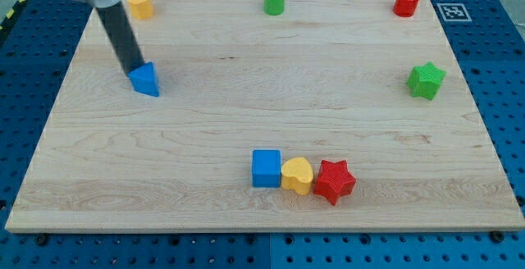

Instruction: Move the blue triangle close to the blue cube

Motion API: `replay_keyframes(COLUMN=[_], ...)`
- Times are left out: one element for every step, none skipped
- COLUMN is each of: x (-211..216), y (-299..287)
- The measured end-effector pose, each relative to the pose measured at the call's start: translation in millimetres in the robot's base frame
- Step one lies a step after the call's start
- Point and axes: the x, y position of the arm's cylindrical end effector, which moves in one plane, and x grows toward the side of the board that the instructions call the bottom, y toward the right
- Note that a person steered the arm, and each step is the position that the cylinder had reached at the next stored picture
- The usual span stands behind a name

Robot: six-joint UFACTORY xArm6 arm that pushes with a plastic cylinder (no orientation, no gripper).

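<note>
My tip (134,70) sits at the upper-left edge of the blue triangle (146,79), apparently touching it, with the dark rod rising toward the view's top left. From the blue triangle, the blue cube (266,168) lies well apart toward the view's lower right, so the tip is already on the far side of the triangle from its goal, and I judge a push down and to the right would carry it the right way. There are no fingers on this rod, so nothing is held or clamped; it can only shove. Against the blue cube's right side a yellow heart-shaped block (297,175) touches it, and a red star (334,181) touches that in turn, so the cube's left and upper sides are the free approach. No containers stand on the wooden counter (246,88). Far from the blue cube, along the view's top, sit a yellow block (140,4), a green cylinder (274,0) and a red block (406,2), with a green star (426,80) at the right.
</note>
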Motion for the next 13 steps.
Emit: replay_keyframes(x=[9,30,50,67,85,96,107,125,137,151,161,161,161], y=[35,44,40,26,7,7,7,7,7,7,7,8,25])
